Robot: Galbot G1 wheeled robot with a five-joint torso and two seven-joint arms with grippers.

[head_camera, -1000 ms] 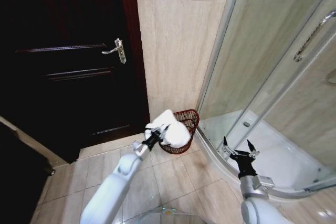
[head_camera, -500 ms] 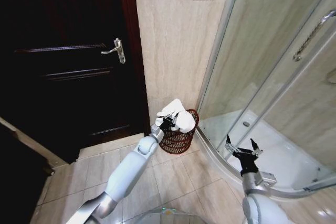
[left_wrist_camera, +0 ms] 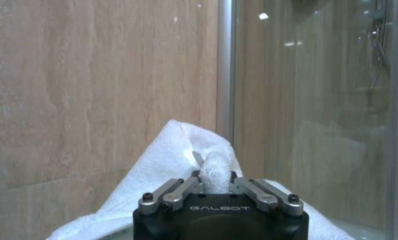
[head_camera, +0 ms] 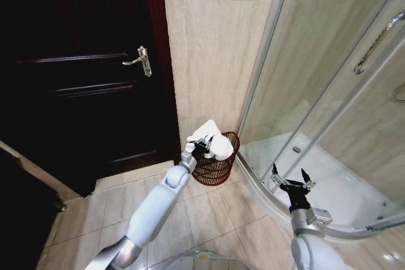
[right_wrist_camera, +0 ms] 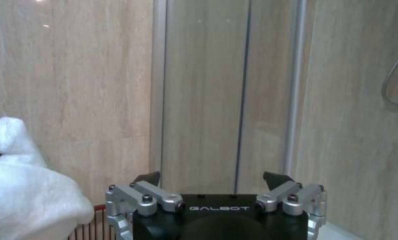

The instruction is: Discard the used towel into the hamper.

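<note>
While the left claw pinches the white towel right above the hamper in the corner by the shower glass, the right claw hangs spread, well apart.

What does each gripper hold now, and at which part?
The left gripper holds the white towel by a bunched fold, above the hamper. The right gripper is open and holds nothing.

head view high, looking down, wrist views level, sharing towel
</note>
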